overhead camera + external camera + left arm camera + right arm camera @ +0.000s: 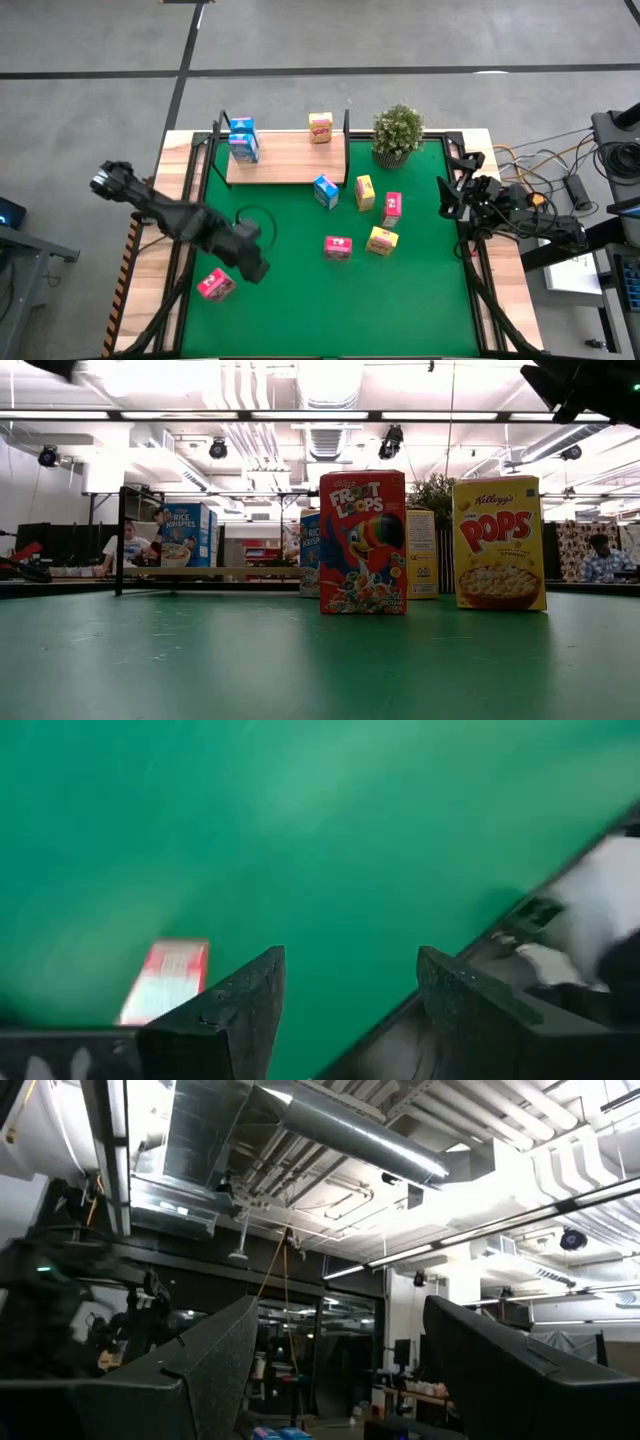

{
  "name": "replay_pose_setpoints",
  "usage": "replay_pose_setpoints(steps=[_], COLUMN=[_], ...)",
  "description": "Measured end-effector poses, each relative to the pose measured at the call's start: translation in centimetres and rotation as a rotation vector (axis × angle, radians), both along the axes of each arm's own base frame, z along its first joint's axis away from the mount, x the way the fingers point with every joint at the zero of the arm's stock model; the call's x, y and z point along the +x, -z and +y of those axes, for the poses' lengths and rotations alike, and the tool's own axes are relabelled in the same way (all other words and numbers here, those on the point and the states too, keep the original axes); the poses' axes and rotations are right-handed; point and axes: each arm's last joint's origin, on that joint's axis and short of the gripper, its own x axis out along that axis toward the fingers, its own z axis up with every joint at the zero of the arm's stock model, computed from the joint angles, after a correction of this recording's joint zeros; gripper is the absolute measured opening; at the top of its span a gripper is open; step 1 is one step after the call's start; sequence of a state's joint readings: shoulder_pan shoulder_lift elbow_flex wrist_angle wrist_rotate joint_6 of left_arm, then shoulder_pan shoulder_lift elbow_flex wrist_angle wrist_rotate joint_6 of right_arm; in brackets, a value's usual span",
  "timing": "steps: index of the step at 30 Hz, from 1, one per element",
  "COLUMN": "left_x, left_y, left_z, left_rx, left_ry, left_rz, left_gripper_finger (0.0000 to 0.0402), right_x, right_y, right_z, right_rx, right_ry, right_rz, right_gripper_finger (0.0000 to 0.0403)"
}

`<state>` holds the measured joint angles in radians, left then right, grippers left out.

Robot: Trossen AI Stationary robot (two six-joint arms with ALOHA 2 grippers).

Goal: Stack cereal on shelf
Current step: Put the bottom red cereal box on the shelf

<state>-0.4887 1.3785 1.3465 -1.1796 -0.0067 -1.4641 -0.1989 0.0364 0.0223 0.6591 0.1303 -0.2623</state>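
Note:
The wooden shelf (285, 160) with black end frames stands at the far side of the green mat. On it are blue cereal boxes (243, 141) and a yellow one (320, 127). Blue (325, 190), yellow (365, 192) and pink-red (391, 207) boxes stand on the mat, with another pink-red (338, 247) and another yellow (381, 241) nearer. One pink-red box (215, 285) lies near the left edge, also in the left wrist view (165, 982). My left gripper (258, 270) hangs open above the mat beside it, nothing between its fingers (350, 960). My right gripper (447, 195) waits open at the right edge.
A potted green plant (398, 133) stands at the shelf's right end. The low view shows a red box (362, 542) and a yellow one (498, 543) upright in front. Cables and gear (560, 190) lie beyond the table's right side. Bare mat (400, 310) lies near the front.

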Motion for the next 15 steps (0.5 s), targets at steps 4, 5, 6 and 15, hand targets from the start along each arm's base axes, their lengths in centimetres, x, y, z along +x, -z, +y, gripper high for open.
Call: replay_pose_setpoints(steps=[4, 5, 6, 15], left_x=[-0.4, -0.6, -0.9, -4.4], left_y=[1.2, 1.6, 1.9, 3.4], left_z=[-2.8, -3.4, -3.9, -6.6], left_rx=[0.017, 0.027, 0.033, 0.128], left_ry=[-0.013, -0.007, 0.002, 0.073], left_rz=[0.119, 0.151, 0.181, 0.358], left_gripper_finger=[0.0235, 0.0243, 0.025, 0.0279], right_x=[0.1, 0.1, 0.1, 0.1], right_y=[0.1, 0.1, 0.1, 0.1], right_z=[0.0, 0.0, 0.0, 0.0], right_rx=[-0.002, -0.002, -0.002, 0.002], right_ry=[0.003, 0.004, 0.004, -0.001], right_rz=[0.016, 0.02, 0.021, 0.018], right_gripper_finger=[0.0274, 0.0274, 0.0274, 0.0274])
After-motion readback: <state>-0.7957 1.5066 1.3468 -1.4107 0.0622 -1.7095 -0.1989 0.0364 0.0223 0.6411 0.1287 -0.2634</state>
